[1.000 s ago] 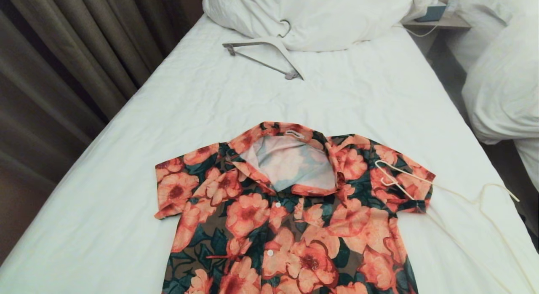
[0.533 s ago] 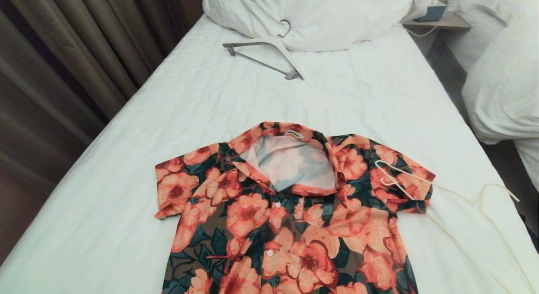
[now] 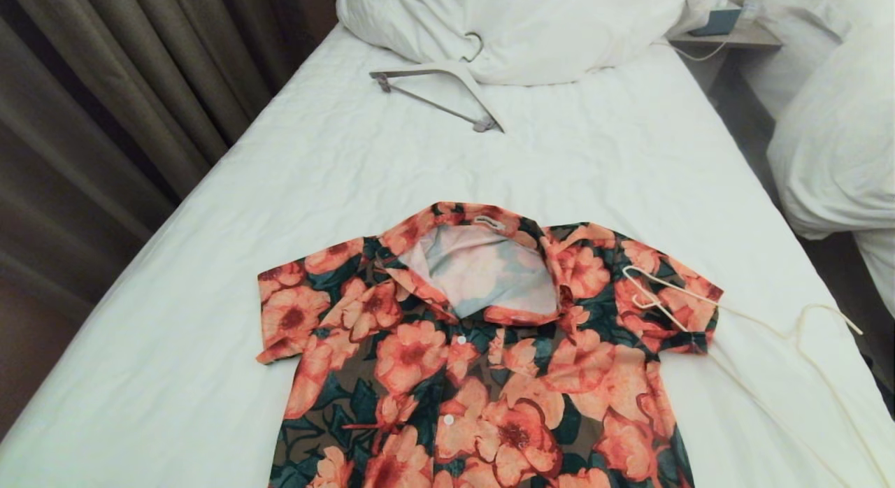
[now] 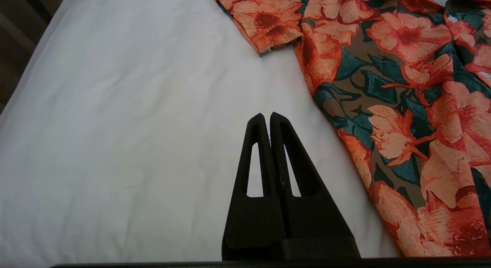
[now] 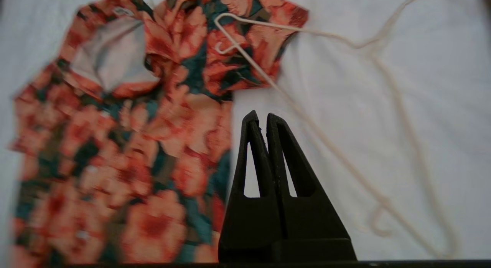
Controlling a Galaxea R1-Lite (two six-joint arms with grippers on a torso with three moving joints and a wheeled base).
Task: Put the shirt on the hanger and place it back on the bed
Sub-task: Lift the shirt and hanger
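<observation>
Head view: the shirt [image 3: 482, 348] lies flat on the bed [image 3: 210, 278]; at its 3 o'clock the hanger [image 3: 762, 331] could snag that sleeve.

Left wrist view: your left hand [image 4: 267, 118] is closed, empty.

Right wrist view: your right hand [image 5: 259, 118] is closed too; it could push the thin rod away.

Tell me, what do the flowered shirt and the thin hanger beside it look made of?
The shirt looks like light woven fabric, matte, printed with flowers; it lies soft and rumpled with a paler inside. The hanger seems a thin cream rod, perhaps coated wire or plastic; its slender bent outline suggests that, but the look leaves it open.
</observation>
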